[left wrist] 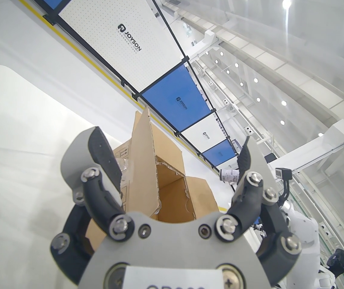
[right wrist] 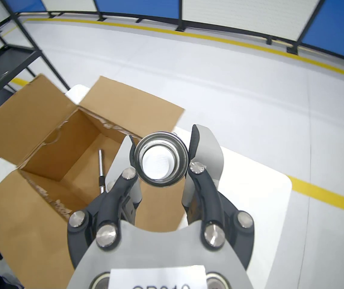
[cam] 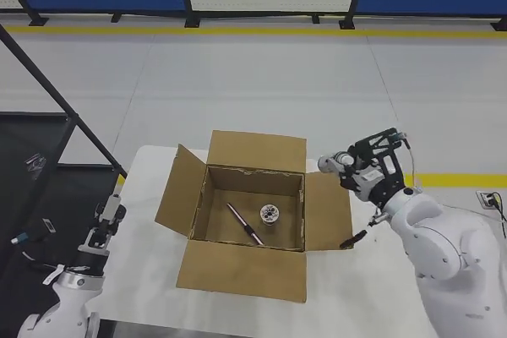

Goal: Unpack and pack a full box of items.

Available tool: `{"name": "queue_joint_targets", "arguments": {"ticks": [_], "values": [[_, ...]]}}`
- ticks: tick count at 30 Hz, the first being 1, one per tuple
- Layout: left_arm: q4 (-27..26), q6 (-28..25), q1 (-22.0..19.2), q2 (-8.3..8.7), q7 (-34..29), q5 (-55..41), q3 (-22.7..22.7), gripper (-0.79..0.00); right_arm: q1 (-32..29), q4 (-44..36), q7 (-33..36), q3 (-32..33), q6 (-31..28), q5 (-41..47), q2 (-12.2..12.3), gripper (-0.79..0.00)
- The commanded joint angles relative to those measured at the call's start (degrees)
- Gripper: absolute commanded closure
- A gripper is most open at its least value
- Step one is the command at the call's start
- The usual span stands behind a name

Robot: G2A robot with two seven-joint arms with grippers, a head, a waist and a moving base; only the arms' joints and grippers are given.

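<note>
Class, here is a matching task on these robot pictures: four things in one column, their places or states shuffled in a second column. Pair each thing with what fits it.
Things
1. slim silver metal rod
2. round metal-rimmed container
3. left end effector
4. brown cardboard box

Places or states
A. flaps open, standing on the white table
B. open, holding nothing
C. gripped by the right end effector
D. lying on the box floor

Pairs: 1-D, 2-C, 3-B, 4-A
</note>
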Motion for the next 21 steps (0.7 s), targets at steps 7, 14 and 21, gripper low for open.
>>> {"name": "queue_joint_targets", "arguments": {"ticks": [7,14,21], "values": [[-0.35,-0.57,1.76,-0.04,1.16,-1.04,-1.92,-0.785,14.06,18.84,0.42,-23.6,0.64,2.67,-4.46,0.0],[-0.64,-0.95,2.75,-0.07,1.21,-1.62,-2.76,-0.785,23.86,38.96,-6.33,-37.71,7.37,3.05,-10.91,0.0],[-0.43,-1.36,3.09,-0.11,1.06,-1.93,-3.04,-0.785,28.38,53.3,-11.21,-43.83,10.48,4.12,-16.26,-0.179]]}}
